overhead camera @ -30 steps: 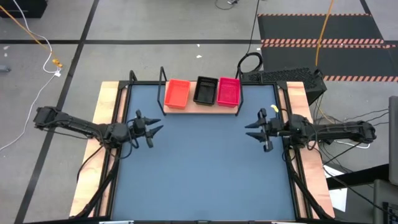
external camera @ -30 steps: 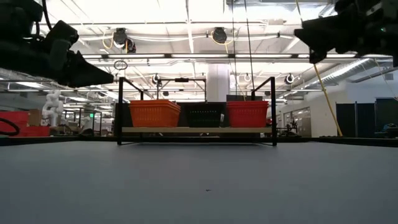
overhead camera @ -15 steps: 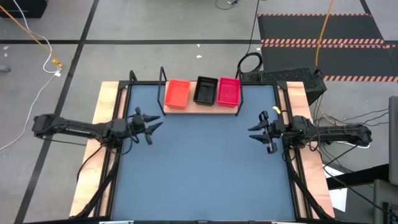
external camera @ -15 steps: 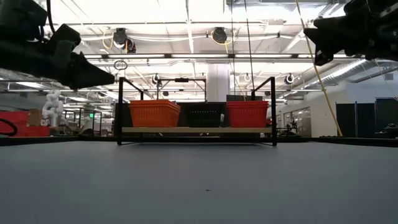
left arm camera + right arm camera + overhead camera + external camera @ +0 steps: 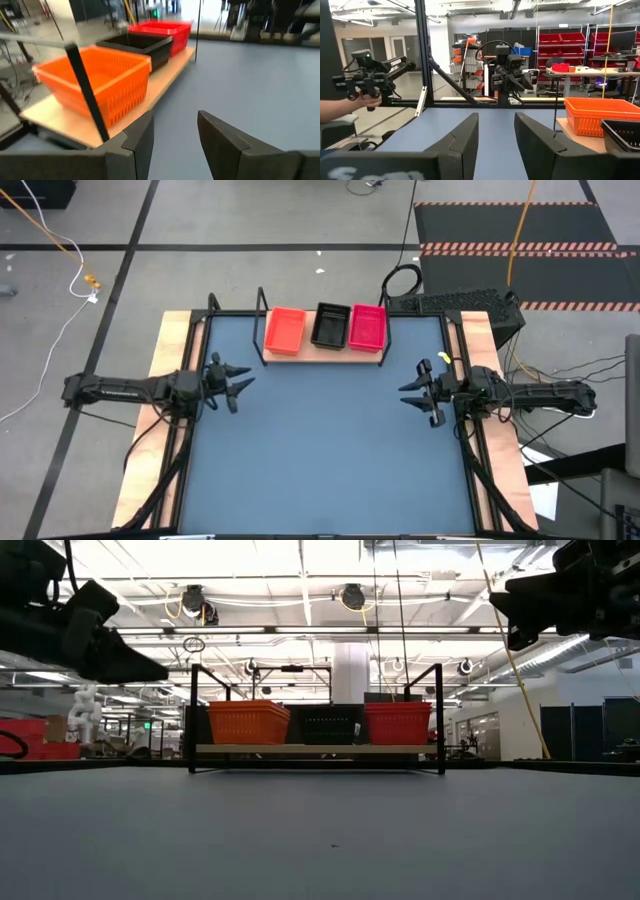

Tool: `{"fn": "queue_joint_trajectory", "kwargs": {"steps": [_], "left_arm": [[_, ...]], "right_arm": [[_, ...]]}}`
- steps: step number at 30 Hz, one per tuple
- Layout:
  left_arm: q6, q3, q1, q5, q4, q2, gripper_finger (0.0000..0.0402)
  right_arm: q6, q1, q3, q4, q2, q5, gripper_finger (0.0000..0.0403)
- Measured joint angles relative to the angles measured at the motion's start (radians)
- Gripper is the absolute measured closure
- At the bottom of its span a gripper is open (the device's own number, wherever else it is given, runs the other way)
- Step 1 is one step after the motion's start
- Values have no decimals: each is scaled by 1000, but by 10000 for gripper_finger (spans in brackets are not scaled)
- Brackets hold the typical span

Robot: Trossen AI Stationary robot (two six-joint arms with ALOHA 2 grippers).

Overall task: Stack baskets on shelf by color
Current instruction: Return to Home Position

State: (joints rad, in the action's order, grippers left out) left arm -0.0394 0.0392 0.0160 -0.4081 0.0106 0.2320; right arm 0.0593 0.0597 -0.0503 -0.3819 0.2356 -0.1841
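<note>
Drawn back toward the left rim of the table (image 5: 330,470) since a second ago: left gripper (image 5: 234,379), raised above the surface, fingers (image 5: 142,137) parted, holding nothing. Shifted slightly toward the right rim: right gripper (image 5: 412,394), likewise aloft, fingers (image 5: 465,132) spread and empty. At the far edge, shelf (image 5: 320,354), unchanged, with orange-red baskets (image 5: 285,330) on the left, black baskets (image 5: 329,326) in the middle, pink-magenta baskets (image 5: 368,326) on the right, side by side, well apart from both grippers; number per stack not discernible.
</note>
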Motion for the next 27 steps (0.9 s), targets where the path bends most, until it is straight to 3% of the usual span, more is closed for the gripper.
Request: {"fn": "queue_joint_trajectory", "kwargs": {"steps": [4,9,16,22,27], "left_arm": [[-56,40,0,4,161,-12,250],[-105,46,19,44,191,-10,250],[-63,46,33,16,190,-25,250],[-42,46,33,-4,190,-49,250],[-3,46,30,-4,189,-43,250]], "right_arm": [[-4,0,0,1,0,-2,282],[-73,0,1,24,1,-5,282],[-102,-1,1,-61,-33,-193,282],[-121,0,2,95,-167,-186,282],[-101,0,30,95,-234,-146,282]]}}
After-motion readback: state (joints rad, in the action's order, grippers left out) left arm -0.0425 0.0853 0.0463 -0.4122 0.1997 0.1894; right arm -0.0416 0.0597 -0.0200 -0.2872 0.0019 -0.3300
